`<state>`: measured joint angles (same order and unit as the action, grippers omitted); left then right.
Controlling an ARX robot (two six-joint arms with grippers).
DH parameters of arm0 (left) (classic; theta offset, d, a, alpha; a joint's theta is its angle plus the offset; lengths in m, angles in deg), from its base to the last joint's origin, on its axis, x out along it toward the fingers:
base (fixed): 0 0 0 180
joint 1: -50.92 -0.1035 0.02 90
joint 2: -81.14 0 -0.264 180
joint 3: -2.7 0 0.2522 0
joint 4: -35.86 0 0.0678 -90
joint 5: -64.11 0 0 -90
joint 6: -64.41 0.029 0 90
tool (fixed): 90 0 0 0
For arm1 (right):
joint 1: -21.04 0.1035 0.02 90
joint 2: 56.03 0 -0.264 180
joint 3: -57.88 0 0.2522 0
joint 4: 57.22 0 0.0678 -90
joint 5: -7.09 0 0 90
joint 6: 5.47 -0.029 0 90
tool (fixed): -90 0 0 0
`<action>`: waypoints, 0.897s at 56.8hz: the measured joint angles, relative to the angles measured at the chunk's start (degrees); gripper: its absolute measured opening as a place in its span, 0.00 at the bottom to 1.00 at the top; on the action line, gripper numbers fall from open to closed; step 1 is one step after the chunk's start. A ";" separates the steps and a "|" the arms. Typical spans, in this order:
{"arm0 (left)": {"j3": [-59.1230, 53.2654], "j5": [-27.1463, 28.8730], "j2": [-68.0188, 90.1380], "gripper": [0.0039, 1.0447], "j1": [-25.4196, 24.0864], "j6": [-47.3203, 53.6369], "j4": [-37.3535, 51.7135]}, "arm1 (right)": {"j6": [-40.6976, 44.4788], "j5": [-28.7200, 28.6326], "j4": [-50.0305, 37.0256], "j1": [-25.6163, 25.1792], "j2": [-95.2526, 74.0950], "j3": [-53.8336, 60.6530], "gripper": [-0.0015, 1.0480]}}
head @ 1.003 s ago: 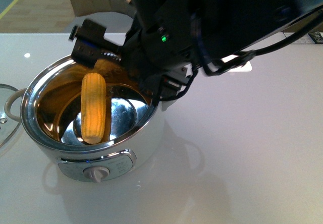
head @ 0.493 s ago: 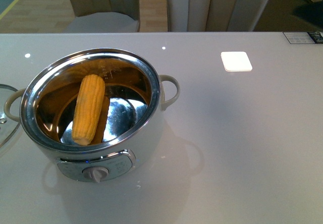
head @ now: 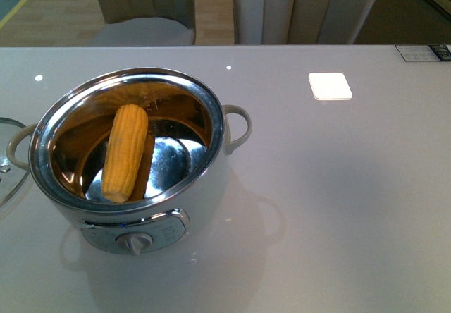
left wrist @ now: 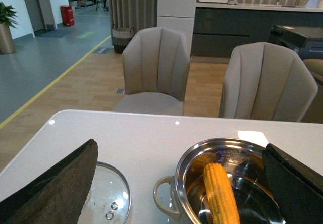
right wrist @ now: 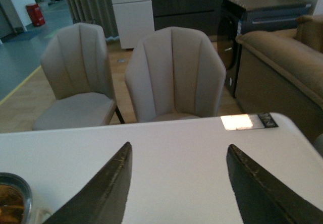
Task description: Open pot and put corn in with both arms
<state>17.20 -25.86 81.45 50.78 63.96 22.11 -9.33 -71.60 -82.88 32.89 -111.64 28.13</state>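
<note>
- The tabletop [head: 338,186] is glossy pale grey-white, filling most of the front view and mirroring small ceiling lights near its far edge.
- The pot [head: 134,151] stands at lower left of the front view, lid off, its steel inner bowl shining and its dial panel facing the camera.
- The corn [head: 125,152] lies inside the pot, leaning lengthwise against the left part of the bowl, thicker end up toward the far wall.
- The glass lid [head: 8,159] rests flat on the tabletop at the left edge of the frame, just beside the pot's left handle.
- A white square pad [head: 330,85] sits in the upper right of the front view, well apart from the pot; a dark printed label [head: 423,52] lies at the far right corner.
- Two beige upholstered chairs [head: 296,6] stand behind the tabletop on a wooden floor; the wrist views show grey flooring with a yellow line, dark cabinets and a brown sofa beyond.
- Left gripper [left wrist: 176,183]: jaws wide apart, empty, framing lid and pot.
- Right gripper [right wrist: 176,183]: jaws wide apart, empty, above bare tabletop.
</note>
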 joint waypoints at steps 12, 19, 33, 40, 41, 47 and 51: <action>0.00 -0.02 0.00 0.93 0.00 0.00 0.00 | 2.64 -3.43 0.98 -3.56 6.43 5.99 0.16; 0.00 0.00 0.00 0.93 0.00 0.00 0.00 | 3.34 -4.96 2.40 -5.07 10.43 8.24 0.02; 0.00 0.00 0.00 0.93 0.00 0.00 0.00 | 3.52 -10.84 7.76 -11.52 19.43 12.04 0.02; 0.00 0.00 0.00 0.93 0.00 0.00 0.00 | 3.54 -11.30 10.27 -11.63 22.99 13.11 0.02; 0.00 0.00 0.00 0.93 0.00 0.00 0.00 | 3.52 -11.26 10.73 -11.63 23.61 13.27 0.02; 0.00 0.00 0.00 0.93 0.00 0.00 0.00 | 3.54 -11.26 10.99 -11.67 25.40 14.47 0.02; 0.00 -0.02 0.00 0.93 0.00 0.00 0.00 | 3.54 -11.15 10.80 -11.67 26.47 14.97 0.02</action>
<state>17.20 -25.88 81.45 50.78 63.96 22.11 -5.79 -82.75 -72.08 21.22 -85.17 43.10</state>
